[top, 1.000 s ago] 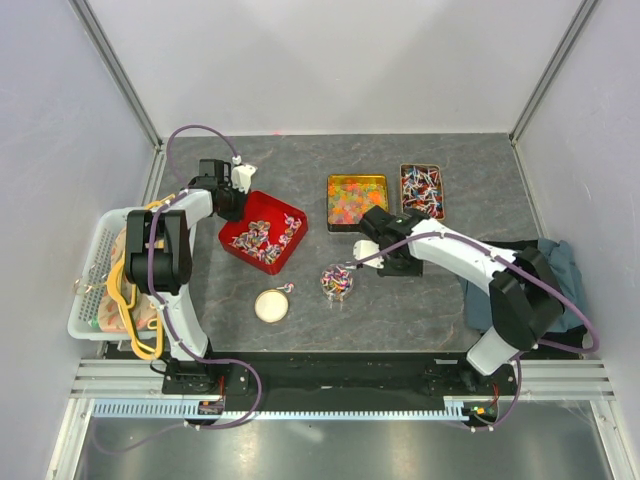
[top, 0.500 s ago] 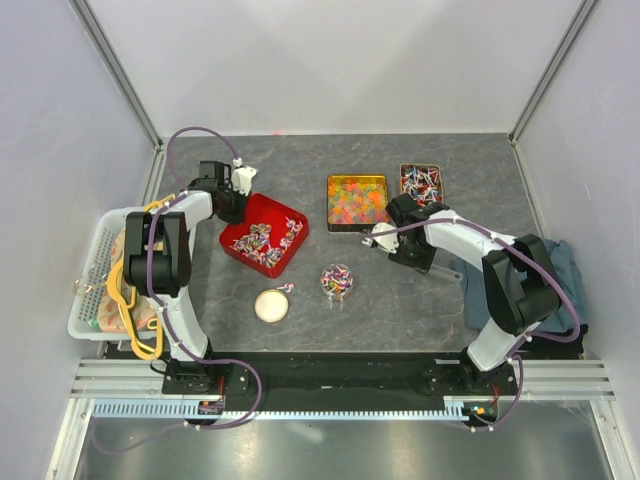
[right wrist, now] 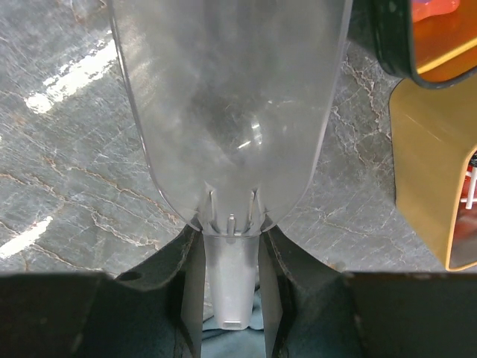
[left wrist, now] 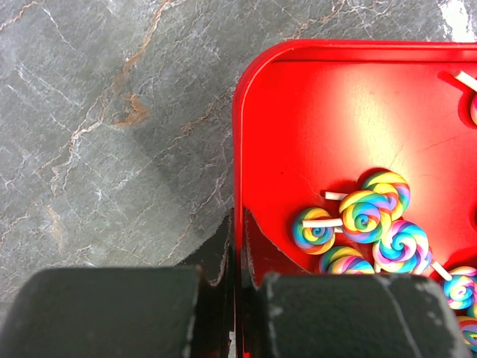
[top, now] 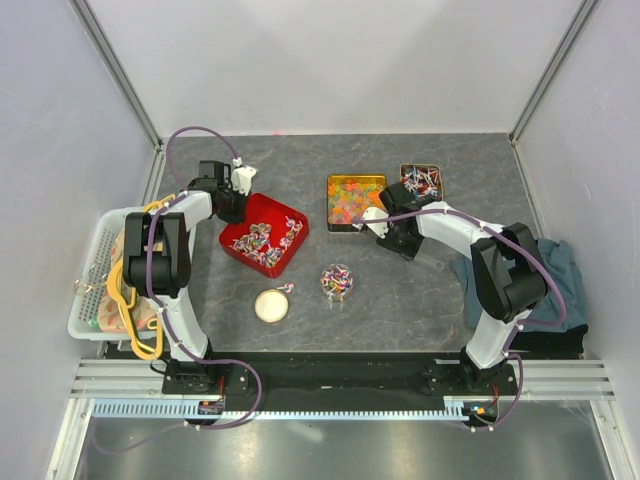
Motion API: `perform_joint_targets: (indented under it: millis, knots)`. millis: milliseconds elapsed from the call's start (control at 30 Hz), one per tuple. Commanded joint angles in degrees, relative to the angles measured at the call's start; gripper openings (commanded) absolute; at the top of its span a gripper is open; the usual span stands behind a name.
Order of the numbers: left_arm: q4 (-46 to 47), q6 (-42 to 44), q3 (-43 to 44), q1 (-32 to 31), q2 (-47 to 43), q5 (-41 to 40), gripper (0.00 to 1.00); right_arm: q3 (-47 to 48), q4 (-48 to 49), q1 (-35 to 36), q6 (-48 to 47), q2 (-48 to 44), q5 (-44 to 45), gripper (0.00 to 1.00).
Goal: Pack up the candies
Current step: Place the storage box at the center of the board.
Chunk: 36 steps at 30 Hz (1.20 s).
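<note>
candies (top: pixel 421 183): on white sticks, red/blue/dark, heaped in small tin (top: pixel 441 180) at far right of the table. A mixed lot of sweets is already in the clear jar (top: pixel 322 283) near centre, kind not clear from overhead. The jar's round lid (top: pixel 271 305) lies off, just left and nearer. gold tin (top: pixel 331 203) just left of the small tin holds orange/yellow gummies. Right gripper (right wrist: pixel 231 294) is clenched on the handle of a clear scoop (right wrist: pixel 231 112). The bowl is empty, held over bare table just beside the gold tin's near right corner. Left gripper (left wrist: pixel 237 298) is clenched on the rim of the red tray (left wrist: pixel 313 112) at far left, with swirl lollipops (left wrist: pixel 365 216) inside. Judged step: fetching the next scoopful from a tin for the jar; can't tell which tin is meant. To do it well: bring the scoop lip over the tin's near wall, enter shallow, and push through the heap rather than stab down. Nothing holds either tin, so it may slide. Level the bowl before lifting, take a modest load, and carry it flat. Centre the lip over the jar mouth before tipping, then tip slowly so candies don't bounce out. Keep the elbow clear of the jar on the way back.
</note>
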Motion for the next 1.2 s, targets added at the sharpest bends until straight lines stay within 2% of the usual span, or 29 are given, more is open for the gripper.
perform_joint_targets:
  millis: [0, 33, 133, 333, 700, 1100, 1167]
  knots:
    - [1.13, -1.45, 0.25, 0.25, -3.65, 3.11, 0.02, -0.64, 0.35, 0.04, 0.28, 1.68, -0.74, 0.18]
    - [1.13, -1.53, 0.34, 0.25, -3.65, 2.85, 0.02, -0.73, 0.00, 0.04, 0.10, 0.98, -0.47, 0.24]
    - [1.13, -1.62, 0.60, 0.25, -3.04, 2.32, 0.02, -0.47, -0.97, 0.04, -0.08, -0.60, 0.06, 0.34]
    - [1.04, -3.37, 2.89, 0.25, -1.01, 0.04, 0.02, 1.99, -3.69, -0.05, 0.62, -4.30, -1.09, 0.45]
    - [0.25, -9.87, 8.85, 0.60, 4.25, -8.83, 0.02, 8.05, -5.19, -0.05, 3.26, -9.57, -3.37, 0.48]
    - [-8.36, -17.53, 27.22, 4.90, 16.30, -6.21, 0.02, 8.85, -5.46, 1.26, 4.93, -13.62, -10.05, 0.48]
    - [-8.63, -17.00, 28.37, 5.17, 17.35, -6.64, 0.06, 9.29, -5.63, 3.27, 4.93, -14.58, -10.14, 0.48]
